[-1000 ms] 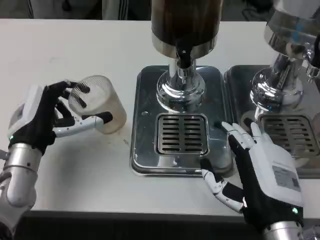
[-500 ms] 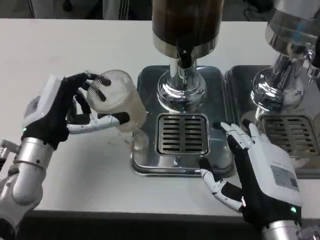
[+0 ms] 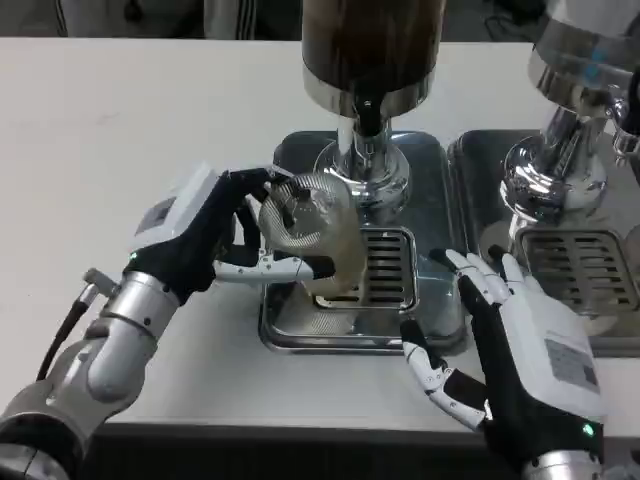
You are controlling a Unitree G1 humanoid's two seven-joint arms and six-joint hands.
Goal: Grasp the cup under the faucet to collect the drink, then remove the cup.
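My left hand (image 3: 205, 235) grips a clear ribbed plastic cup (image 3: 310, 230), fingers wrapped round its side and thumb along its front. The cup hangs tilted over the left part of the slotted grate (image 3: 385, 268) of the steel drip tray (image 3: 300, 325), just left of and below the black faucet (image 3: 368, 112) of the dark drink dispenser (image 3: 372, 45). My right hand (image 3: 520, 345) rests at the near right corner of the tray, fingers spread, holding nothing.
A second steel dispenser (image 3: 575, 100) with its own tray and grate (image 3: 580, 265) stands at the right. The dispenser's chrome column (image 3: 362, 175) rises right behind the cup. Bare white table (image 3: 120, 120) lies to the left.
My left hand has carried the cup rightward from the open table onto the drip tray, close under the faucet. The right hand has barely moved.
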